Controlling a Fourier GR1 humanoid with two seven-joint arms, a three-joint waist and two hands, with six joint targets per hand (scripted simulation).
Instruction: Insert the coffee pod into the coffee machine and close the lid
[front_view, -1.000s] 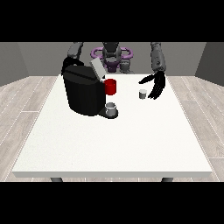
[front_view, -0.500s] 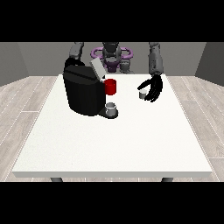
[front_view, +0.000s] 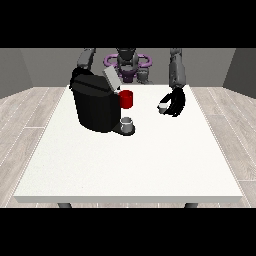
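Coffee pod (front_view: 163, 106), small and pale, sits at the hand at the view's right (front_view: 176, 102), on its machine-facing side, over the white table (front_view: 130, 160). Dark fingers curve round the pod's far and right flank; it reads as clasped, though whether it is lifted off the tabletop I cannot tell.

From the pod, the coffee machine (front_view: 96, 104) lies at roughly 9 o'clock, well apart, with its lid (front_view: 111, 78) tilted up and open at the top (slot itself visible below it, the red holder). The machine's red pod holder is fixed to its right face; a grey cup (front_view: 127, 123) rests on the drip base below.

Pod's long axis: too small to judge.

The other hand is hidden behind the machine. Judgement: the carrying hand must travel toward 9–10 o'clock, to the red pod holder.
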